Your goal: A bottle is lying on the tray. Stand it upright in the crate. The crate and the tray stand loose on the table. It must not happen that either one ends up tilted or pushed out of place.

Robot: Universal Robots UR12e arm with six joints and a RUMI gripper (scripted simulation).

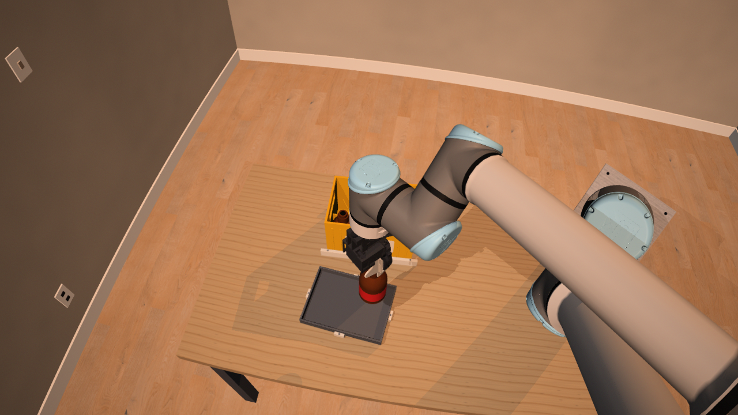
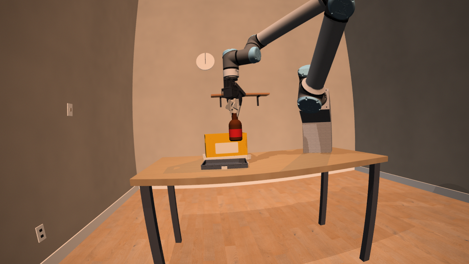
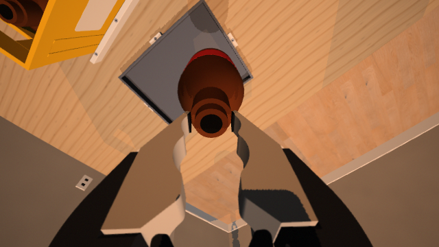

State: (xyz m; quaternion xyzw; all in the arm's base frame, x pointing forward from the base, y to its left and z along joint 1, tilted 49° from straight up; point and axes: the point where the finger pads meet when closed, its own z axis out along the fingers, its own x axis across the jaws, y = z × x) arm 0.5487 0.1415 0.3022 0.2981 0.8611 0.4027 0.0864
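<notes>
A brown bottle point(image 1: 372, 285) point(image 2: 235, 126) point(image 3: 210, 82) with a red label hangs upright in the air above the dark grey tray point(image 1: 330, 304) point(image 2: 209, 166) point(image 3: 154, 68), neck up. My gripper point(image 2: 233, 113) point(image 3: 211, 112) is shut on the bottle's neck, one jaw on each side. The bottle's base is clear of the tray. The yellow crate point(image 1: 338, 237) point(image 2: 209, 144) point(image 3: 44, 44) stands behind the tray; in the top view the arm hides much of its inside.
Another brown bottle point(image 1: 342, 216) point(image 3: 24, 15) stands in the crate's left part in the top view. Pale strips point(image 1: 330, 252) point(image 3: 106, 39) run along the crate's foot, between it and the tray. The wooden table point(image 1: 247, 309) point(image 2: 278, 167) carries both. A shelf point(image 2: 257, 94) is on the back wall.
</notes>
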